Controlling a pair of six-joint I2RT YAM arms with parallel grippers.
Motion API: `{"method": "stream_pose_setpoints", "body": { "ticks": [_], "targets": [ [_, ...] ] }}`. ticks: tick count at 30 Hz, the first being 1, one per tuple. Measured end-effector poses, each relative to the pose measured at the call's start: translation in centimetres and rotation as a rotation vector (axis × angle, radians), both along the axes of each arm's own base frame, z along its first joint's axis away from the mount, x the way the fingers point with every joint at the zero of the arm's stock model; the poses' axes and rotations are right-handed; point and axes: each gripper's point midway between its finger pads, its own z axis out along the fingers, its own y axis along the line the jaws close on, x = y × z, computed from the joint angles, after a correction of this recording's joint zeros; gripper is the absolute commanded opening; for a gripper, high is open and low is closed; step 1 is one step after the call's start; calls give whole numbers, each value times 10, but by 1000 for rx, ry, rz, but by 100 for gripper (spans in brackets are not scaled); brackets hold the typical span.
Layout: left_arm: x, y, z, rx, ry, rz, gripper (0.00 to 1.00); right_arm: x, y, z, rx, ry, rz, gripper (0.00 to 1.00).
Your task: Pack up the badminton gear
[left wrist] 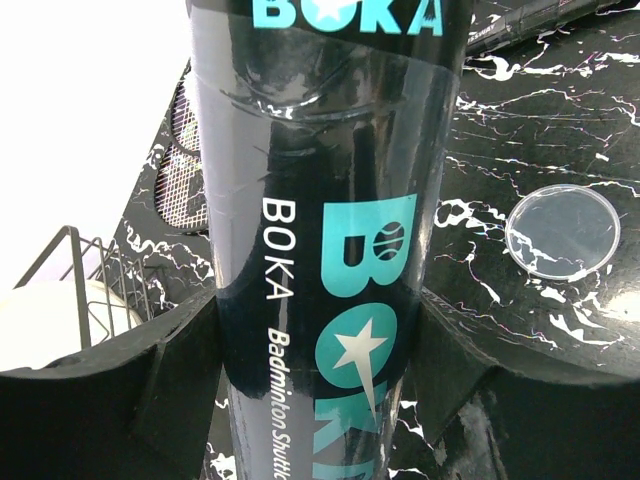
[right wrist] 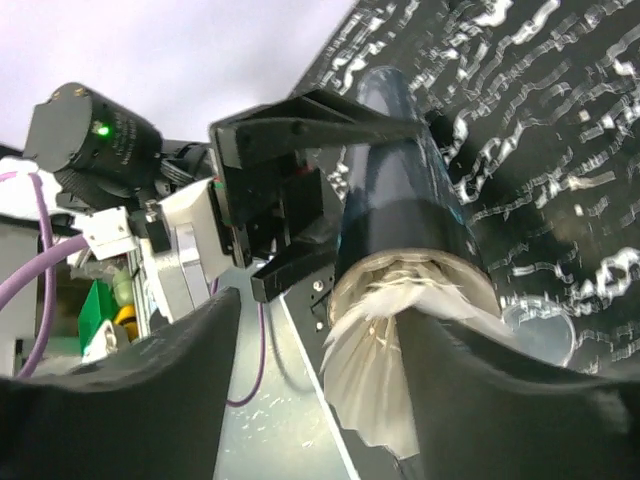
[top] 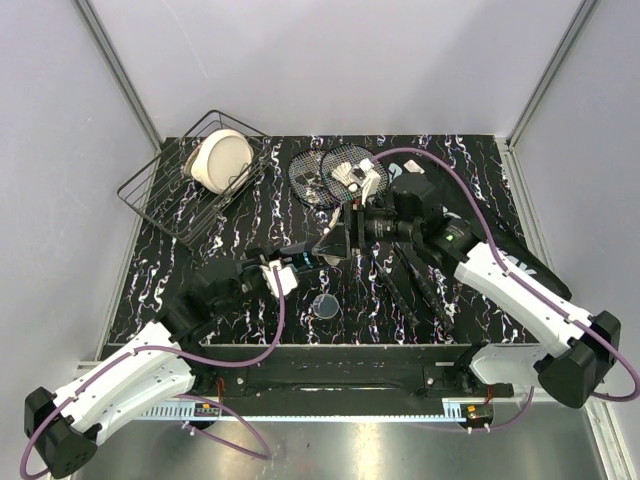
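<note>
Your left gripper (top: 274, 271) is clamped around the black BOKA shuttle tube (left wrist: 320, 200), which lies tilted at the middle of the frame in the top view. At the tube's mouth sits a white shuttlecock (right wrist: 385, 360), its feathers poking out. Your right gripper (right wrist: 320, 335) straddles those feathers with its fingers apart and a gap on one side. A clear lid (left wrist: 560, 232) lies on the tabletop (top: 230, 240) just beside. The two rackets (top: 325, 175) rest at upper centre.

Shuttle tube (left wrist: 320, 240): open end in view.
</note>
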Motion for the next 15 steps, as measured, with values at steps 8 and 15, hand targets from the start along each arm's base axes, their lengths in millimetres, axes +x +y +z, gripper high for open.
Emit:
{"method": "stream_pose_setpoints", "body": {
  "ticks": [8, 15],
  "targets": [
    [1, 2, -1, -13, 20, 20, 0, 1, 39, -6, 106, 110, 58, 74],
    [4, 14, -11, 7, 58, 96, 0, 17, 66, -35, 122, 196, -52, 77]
  ]
}}
